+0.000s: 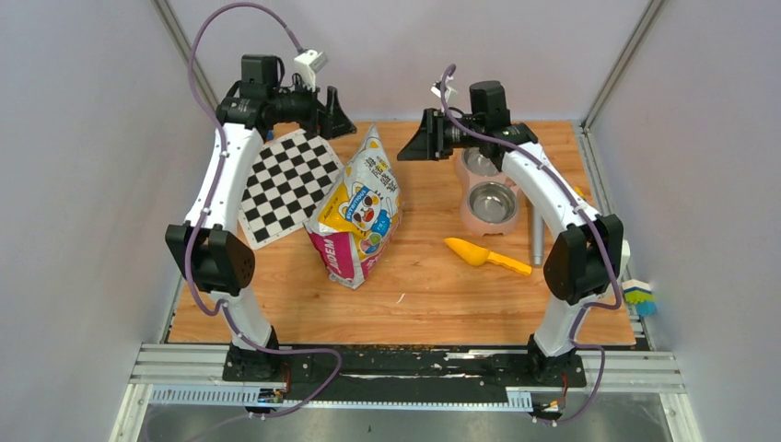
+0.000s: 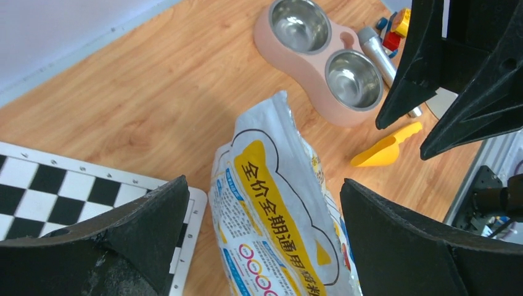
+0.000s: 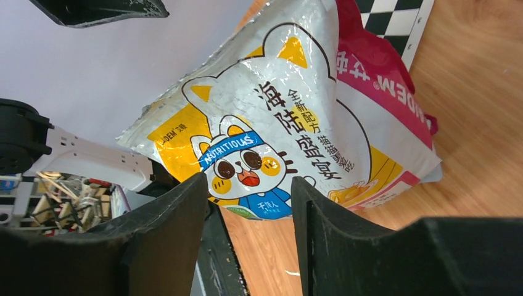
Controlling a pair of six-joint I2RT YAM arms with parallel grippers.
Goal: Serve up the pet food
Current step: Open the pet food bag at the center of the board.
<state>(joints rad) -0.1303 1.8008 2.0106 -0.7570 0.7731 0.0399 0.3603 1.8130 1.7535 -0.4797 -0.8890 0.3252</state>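
No pet food pellets show; none lie in the bowls or on the table. The glossy cartoon-cat bag (image 1: pixel 359 207) stands in the middle of the table, its top edge pointing to the far side. My left gripper (image 1: pixel 338 115) is open and empty, above and left of the bag's top; the bag (image 2: pixel 277 203) shows below, between its fingers. My right gripper (image 1: pixel 416 143) is open and empty, right of the bag's top, facing the bag (image 3: pixel 277 123). The yellow scoop (image 1: pixel 483 255) lies on the table right of the bag.
A pink double bowl (image 1: pixel 486 189) with two empty steel cups sits at the far right, under the right arm. A metal cylinder (image 1: pixel 534 235) lies beside it. A checkerboard sheet (image 1: pixel 285 184) lies left of the bag. A sponge (image 1: pixel 637 295) sits off the table's right edge.
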